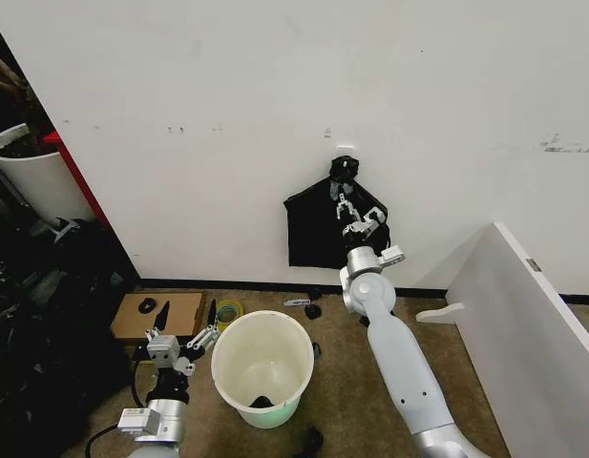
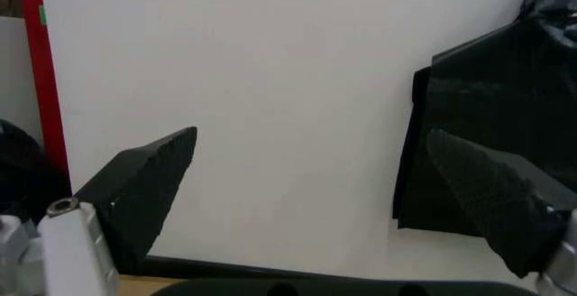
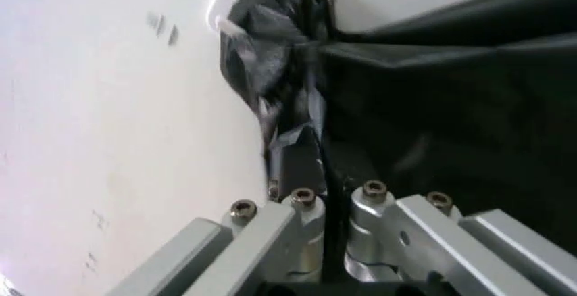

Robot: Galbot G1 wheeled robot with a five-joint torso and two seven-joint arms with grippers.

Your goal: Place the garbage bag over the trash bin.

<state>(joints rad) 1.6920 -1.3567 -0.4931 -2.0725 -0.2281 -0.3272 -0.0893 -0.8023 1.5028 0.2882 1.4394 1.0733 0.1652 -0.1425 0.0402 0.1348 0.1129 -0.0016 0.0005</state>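
Your right gripper (image 1: pixel 346 205) is raised to the far wall, its fingers (image 3: pixel 302 157) pinched together on the garbage bag (image 1: pixel 318 229), which hangs flat against the wall from a knotted top (image 1: pixel 344 167). The trash bin (image 1: pixel 262 367) stands upright on the near floor, below and left of the bag, well apart from it. Your left gripper (image 1: pixel 179 336) hovers just left of the bin's rim, pincer spread wide, holding nothing

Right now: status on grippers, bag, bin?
Right gripper shut on garbage bag hanging on wall. Left gripper open, idle beside trash bin. Bin unlined.
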